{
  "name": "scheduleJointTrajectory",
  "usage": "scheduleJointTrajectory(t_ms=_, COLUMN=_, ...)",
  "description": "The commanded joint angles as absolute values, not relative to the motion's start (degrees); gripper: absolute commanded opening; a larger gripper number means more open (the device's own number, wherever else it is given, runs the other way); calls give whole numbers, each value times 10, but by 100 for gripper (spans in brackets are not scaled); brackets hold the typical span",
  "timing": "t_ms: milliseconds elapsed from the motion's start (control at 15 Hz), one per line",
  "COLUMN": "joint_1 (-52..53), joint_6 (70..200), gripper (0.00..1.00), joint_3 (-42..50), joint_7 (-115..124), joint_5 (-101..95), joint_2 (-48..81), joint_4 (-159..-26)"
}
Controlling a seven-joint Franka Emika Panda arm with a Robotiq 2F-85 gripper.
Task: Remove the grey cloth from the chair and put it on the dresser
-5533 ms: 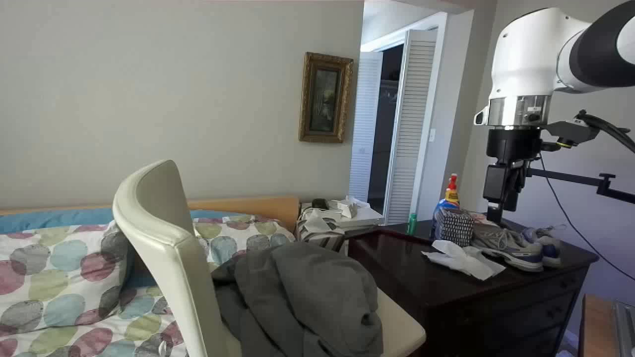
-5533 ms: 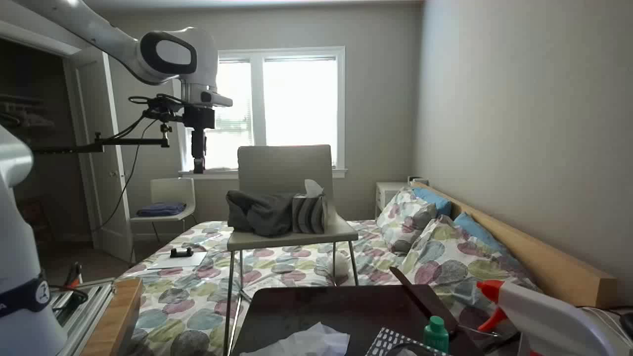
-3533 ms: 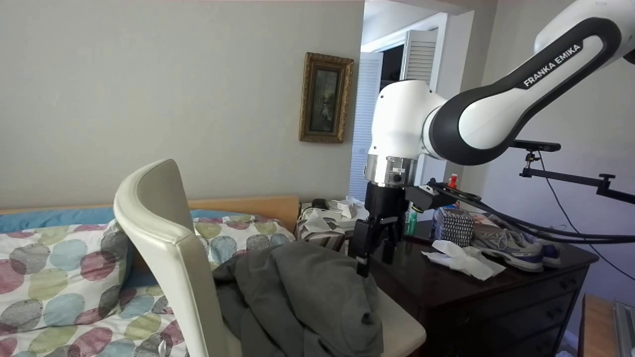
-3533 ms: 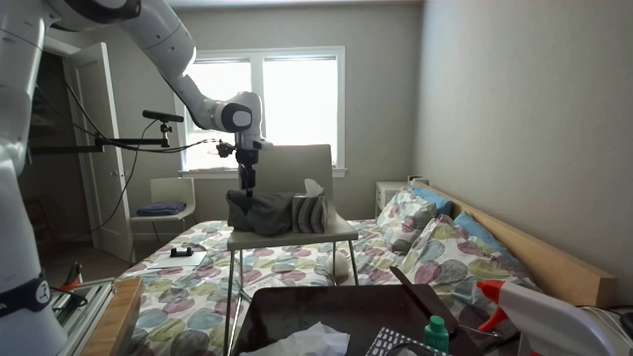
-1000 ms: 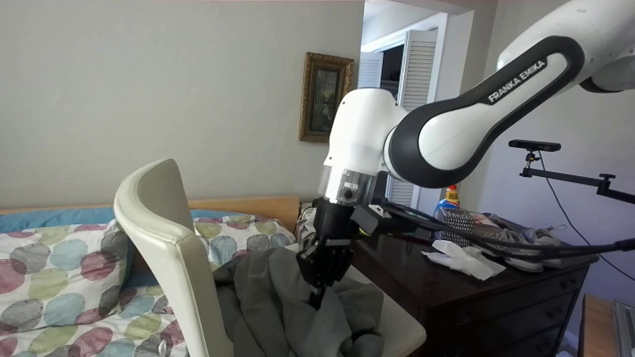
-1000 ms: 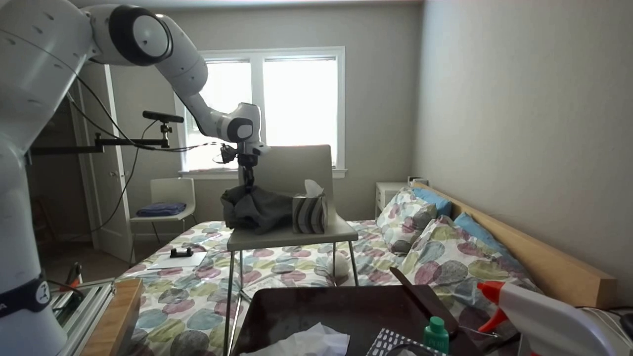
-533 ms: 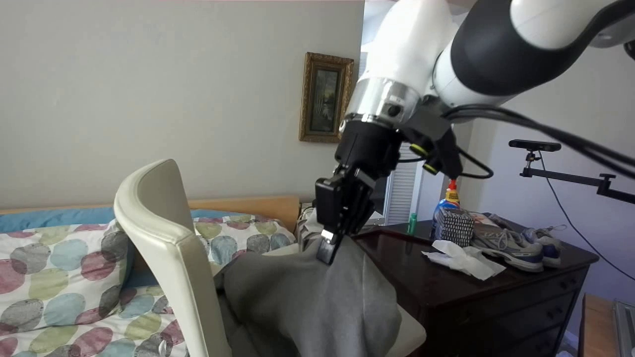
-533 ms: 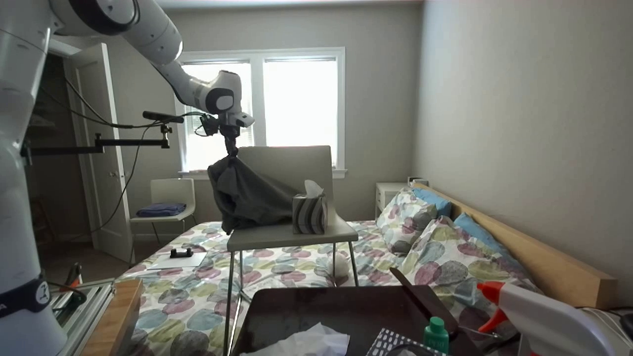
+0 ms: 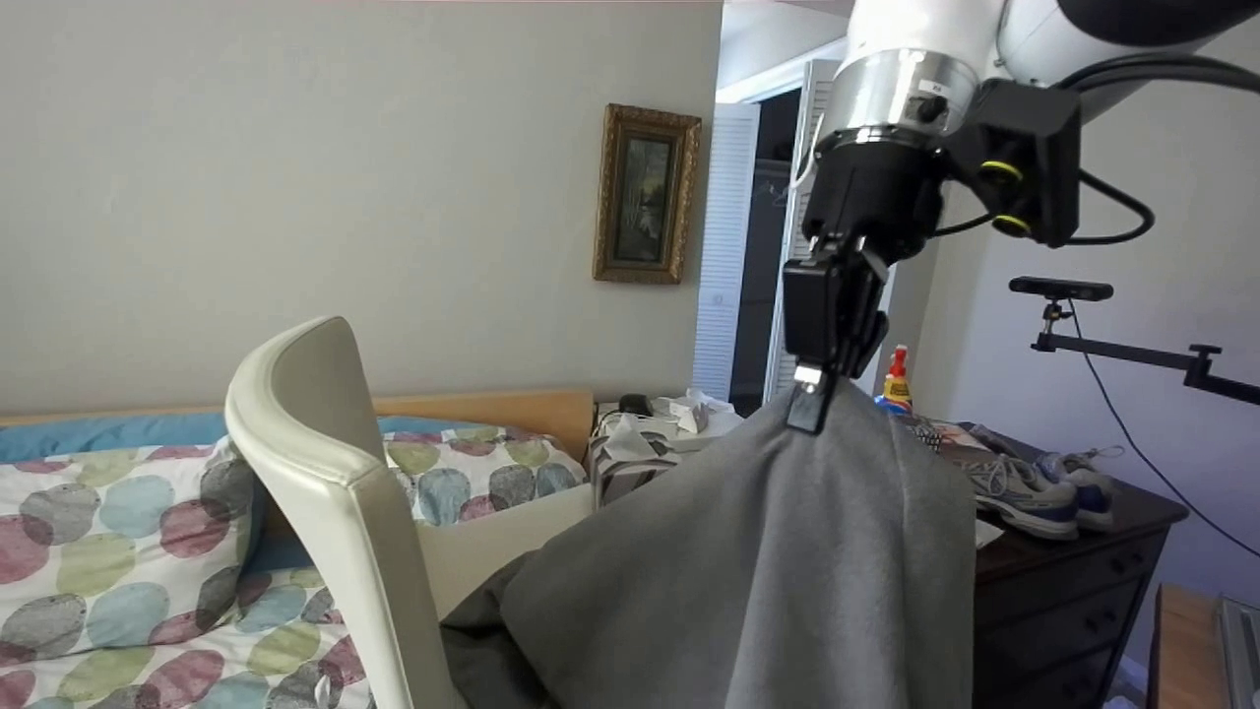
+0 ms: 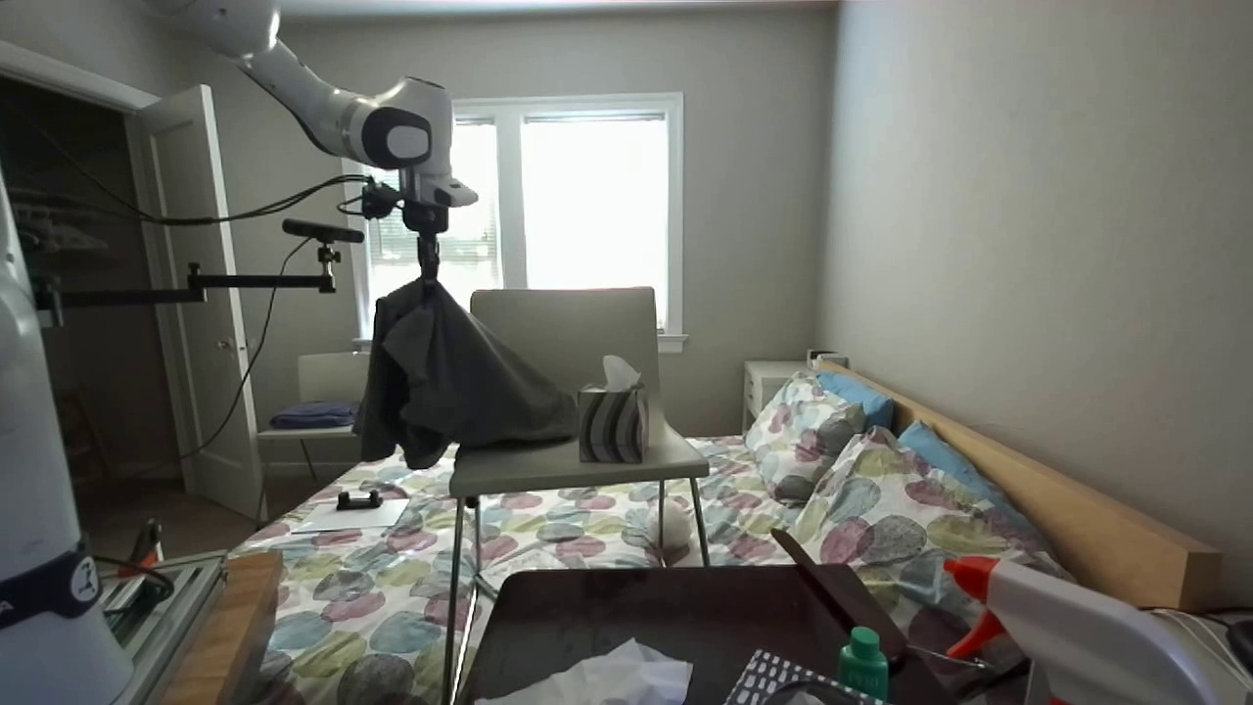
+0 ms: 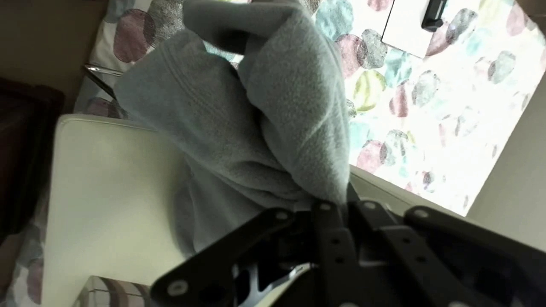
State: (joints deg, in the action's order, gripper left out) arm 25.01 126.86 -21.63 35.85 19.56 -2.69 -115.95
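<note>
Grey cloth [image 9: 807,591] is partly off the chair [image 10: 563,338], call it mid-task. It hangs in a peak from the claw [image 9: 819,399], which is clamped on a fold at the top. Upper part is in the air, one side droops past the seat [image 10: 675,456] edge, trailing end rests on the seat.

Done: the grasp, a good part of the lift. Left: get the tail off the seat, carry to the dresser [image 9: 1043,630], lower, release. Nothing placed yet. In an exterior view the cloth blocks part of the dresser; can't tell if they touch.

Seat is flat, cream, smooth. Striped tissue box [image 10: 612,424] stands on it just beside the tail, touching or not I can't tell. Sideways drag could tip it; I'd go up first.

Dresser top carries sneakers [image 9: 1024,497], a red-topped spray bottle [image 9: 896,387], crumpled white paper [image 10: 622,676], a green bottle [image 10: 863,666]. Crowded, so the drop spot needs picking.

Room: dotted bedspread [image 10: 392,578] behind the chair, gilt-framed picture [image 9: 647,194] on a plain wall [image 9: 295,197], bright window [image 10: 597,215] at the back. Another pale chair [image 10: 328,377] back there holds a folded blue cloth [image 10: 313,416]; the grey one partly hides that chair in an exterior view.
</note>
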Motion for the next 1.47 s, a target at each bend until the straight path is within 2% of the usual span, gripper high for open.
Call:
scheduleJointTrajectory(t_ms=0, joint_1=233, joint_6=1246, gripper=1, joint_3=-210, joint_7=353, joint_5=262, joint_2=-152, joint_4=-1258)
scheduleJointTrajectory(t_ms=400, joint_1=221, joint_6=1261, gripper=1, joint_3=-188, joint_7=384, joint_5=354, joint_2=-332, joint_4=-1395)
scheduleJointTrajectory(t_ms=733, joint_1=144, joint_6=1236, gripper=1, joint_3=-124, joint_7=394, joint_5=331, joint_2=-442, joint_4=-1488)
scheduleJointTrajectory(t_ms=1200, joint_1=-12, joint_6=1262, gripper=1, joint_3=-75, joint_7=429, joint_5=312, joint_2=-482, joint_4=-1538)
scheduleJointTrajectory(t_ms=1267, joint_1=9, joint_6=1244, gripper=5, joint_3=-71, joint_7=393, joint_5=323, joint_2=-461, joint_4=-1523)
scheduleJointTrajectory(t_ms=1400, joint_1=-12, joint_6=1251, gripper=5, joint_3=-68, joint_7=399, joint_5=320, joint_2=-463, joint_4=-1529)
